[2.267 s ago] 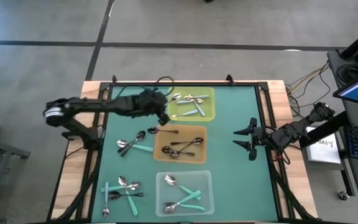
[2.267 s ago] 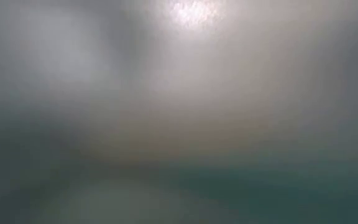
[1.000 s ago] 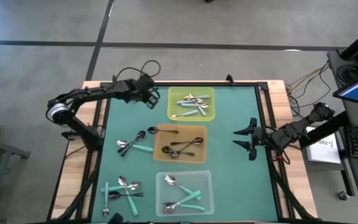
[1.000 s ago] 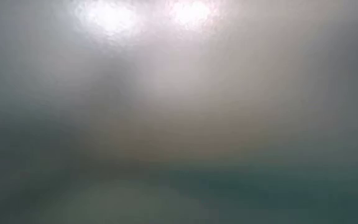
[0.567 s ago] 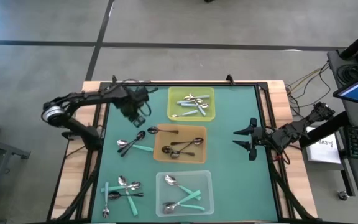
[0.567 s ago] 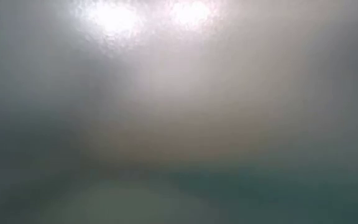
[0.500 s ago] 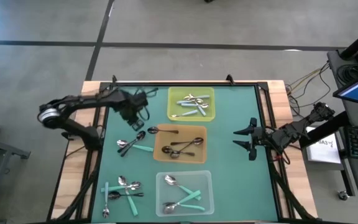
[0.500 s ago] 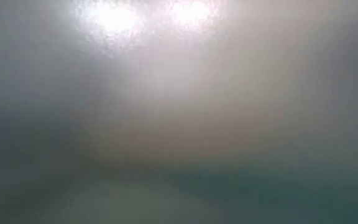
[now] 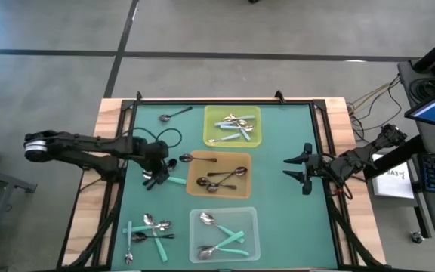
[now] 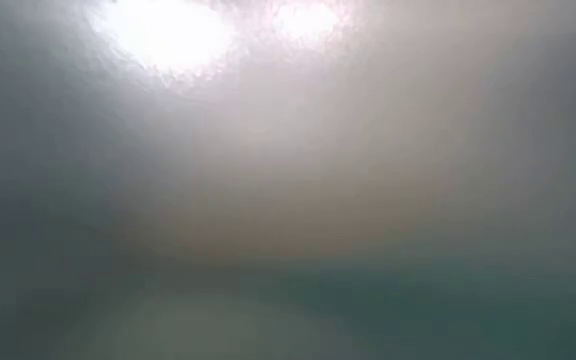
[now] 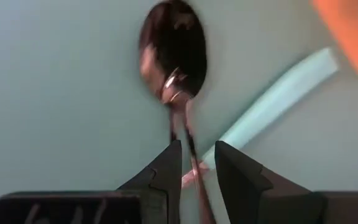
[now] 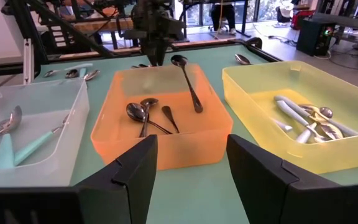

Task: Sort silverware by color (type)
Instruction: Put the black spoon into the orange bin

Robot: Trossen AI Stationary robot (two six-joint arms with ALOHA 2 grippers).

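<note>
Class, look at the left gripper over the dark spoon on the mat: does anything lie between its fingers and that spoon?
Nothing visible does. The left gripper straddles the dark spoon handle; a teal-handled spoon lies beside it, not between.

low view showing only haze, left wrist view showing dark spoon [image 11: 174,59] blurring, its handle running under the left gripper [image 11: 197,163]

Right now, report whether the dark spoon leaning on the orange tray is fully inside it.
Not fully. The dark spoon has its handle in the orange tray, its bowl jutting over the far rim.
</note>
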